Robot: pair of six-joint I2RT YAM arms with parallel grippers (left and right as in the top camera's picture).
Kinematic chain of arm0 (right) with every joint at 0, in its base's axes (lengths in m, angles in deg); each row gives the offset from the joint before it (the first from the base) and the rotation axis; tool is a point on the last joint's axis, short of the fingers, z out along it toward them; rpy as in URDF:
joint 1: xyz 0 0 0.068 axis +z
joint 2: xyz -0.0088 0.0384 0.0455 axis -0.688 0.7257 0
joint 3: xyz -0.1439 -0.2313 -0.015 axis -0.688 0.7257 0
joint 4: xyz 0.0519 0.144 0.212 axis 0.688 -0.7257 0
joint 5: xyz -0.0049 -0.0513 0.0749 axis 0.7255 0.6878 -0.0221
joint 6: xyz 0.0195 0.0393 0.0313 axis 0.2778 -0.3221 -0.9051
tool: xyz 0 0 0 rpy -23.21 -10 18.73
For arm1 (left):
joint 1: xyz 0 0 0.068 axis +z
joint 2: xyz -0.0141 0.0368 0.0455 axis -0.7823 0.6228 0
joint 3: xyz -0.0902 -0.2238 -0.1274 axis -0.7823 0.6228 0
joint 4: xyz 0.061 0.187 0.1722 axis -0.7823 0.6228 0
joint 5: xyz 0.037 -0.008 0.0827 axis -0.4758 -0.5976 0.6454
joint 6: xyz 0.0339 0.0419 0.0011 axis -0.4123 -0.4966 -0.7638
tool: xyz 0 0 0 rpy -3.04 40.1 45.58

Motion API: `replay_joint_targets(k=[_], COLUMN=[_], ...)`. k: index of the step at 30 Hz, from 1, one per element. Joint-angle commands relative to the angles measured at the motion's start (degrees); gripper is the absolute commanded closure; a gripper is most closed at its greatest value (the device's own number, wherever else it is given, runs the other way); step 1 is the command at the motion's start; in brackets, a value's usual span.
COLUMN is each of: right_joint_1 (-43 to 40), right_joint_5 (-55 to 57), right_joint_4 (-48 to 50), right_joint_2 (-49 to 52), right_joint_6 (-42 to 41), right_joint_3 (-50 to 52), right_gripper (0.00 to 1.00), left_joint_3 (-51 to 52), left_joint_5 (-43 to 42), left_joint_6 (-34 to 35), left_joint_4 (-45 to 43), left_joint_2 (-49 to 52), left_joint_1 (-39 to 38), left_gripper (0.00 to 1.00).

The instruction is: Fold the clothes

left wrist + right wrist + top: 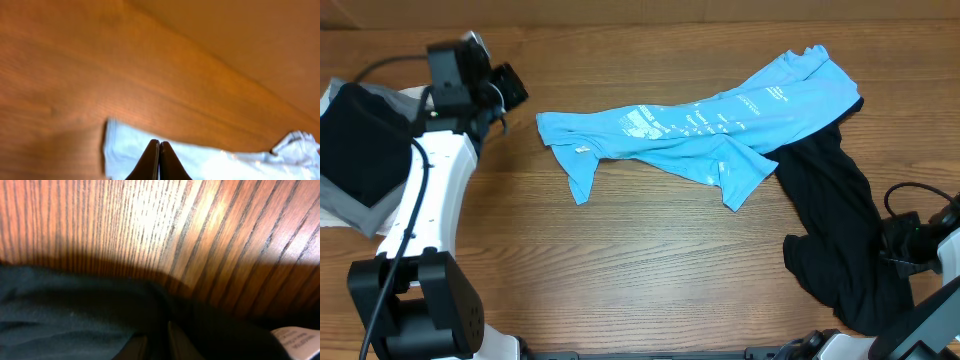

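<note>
A sky-blue T-shirt [700,130] with white print lies crumpled and stretched across the far middle of the table. A black garment [835,230] lies bunched at the right, partly under the shirt's right end. My left gripper [508,85] hovers just left of the shirt's left end. In the left wrist view its fingers [159,146] are shut and empty, with the shirt's edge [125,150] below them. My right gripper [898,245] is at the black garment's right edge. In the right wrist view its fingers [160,342] are slightly open at the black fabric [75,315].
A stack of folded black and grey clothes [355,150] sits at the far left edge behind the left arm. A white label [296,340] shows on the black garment. Bare wood tabletop [650,260] lies in front of the shirt.
</note>
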Motion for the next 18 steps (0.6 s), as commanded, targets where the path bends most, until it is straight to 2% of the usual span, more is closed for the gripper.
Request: replay_joint_targets(k=[1, 4, 5, 7, 9, 10, 13, 16, 18], right_joint_1=[-0.4, 0.1, 1.2, 3.0, 5.7, 7.1, 12.6, 18.1, 21.9], right_joint_5=[-5.6, -14.3, -15.7, -15.7, -15.7, -15.7, -13.7, -9.2, -5.3], right_joint_4=[-0.6, -2.5, -4.3, -5.9, -6.5, -6.4, -4.5, -3.7, -2.8], right_joint_2=[-0.1, -0.2, -0.2, -0.2, -0.2, -0.2, -0.2, 0.2, 1.0], right_joint_6=[0.9, 6.7, 7.9, 9.6, 11.1, 11.8, 15.1, 18.6, 21.5], right_joint_3=[-4.3, -7.5, -10.1, -12.8, -15.3, -16.1, -17.2, -17.2, -17.2], right_gripper=[0.80, 0.66, 0.59, 0.50, 0.39, 0.27, 0.09, 0.02, 0.00], left_joint_3=[-6.4, -7.9, -7.8, -7.7, -7.6, -7.6, -7.4, -7.4, -7.4], left_joint_5=[2.0, -7.5, -13.4, -14.3, -14.2, -14.1, -14.1, -14.1, -14.2], left_joint_6=[-2.1, -1.0, -0.9, -1.0, -1.7, -2.2, -2.4, -1.7, 1.2], left_joint_4=[2.8, 6.4, 9.5, 13.4, 16.1, 16.9, 17.2, 16.7, 15.8], left_joint_2=[-0.5, -0.5, -0.4, -0.2, 0.4, 0.9, 3.2, 6.9, 10.8], left_joint_1=[1.0, 0.2, -1.6, -4.7, -8.1, -10.3, -16.9, -23.0, -26.9], left_gripper=[0.88, 0.88, 0.84, 0.76, 0.65, 0.55, 0.43, 0.35, 0.34])
